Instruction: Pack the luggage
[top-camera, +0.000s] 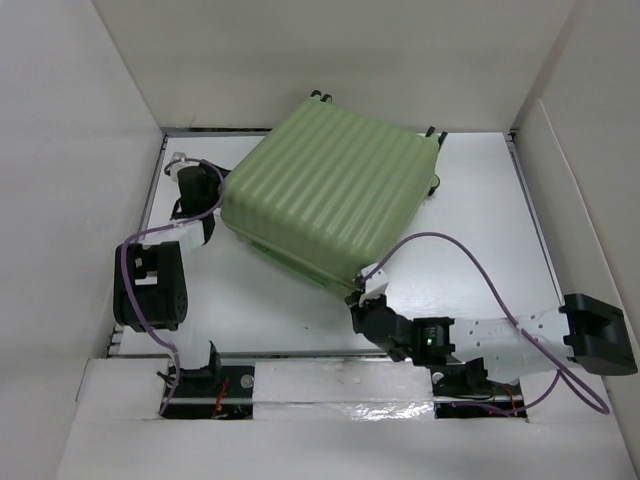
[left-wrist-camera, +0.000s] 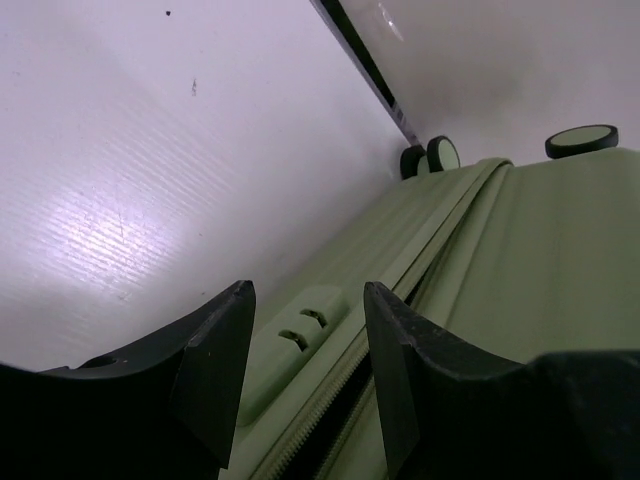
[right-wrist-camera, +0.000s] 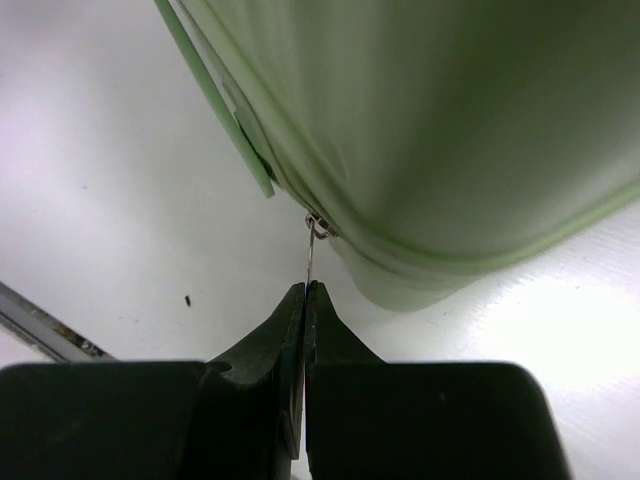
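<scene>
Lying shut on white table (top-camera: 480, 250), far centre: pale green luggage (top-camera: 330, 195). Rigid ribbed shell, judged bulky and slick, best taken at seam or tab. White walls (top-camera: 330, 50) boxed table closely. My left gripper (left-wrist-camera: 305, 330) stood spread astride side seam; my right gripper (right-wrist-camera: 304, 300) pinched thin zipper pull (right-wrist-camera: 311, 255) at near corner.

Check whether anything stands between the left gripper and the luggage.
Nothing visible does. The left gripper has its jaws open and faces the side of the green suitcase directly, with the zipper seam showing between them. The right gripper is shut on the zipper pull at the near corner.
</scene>
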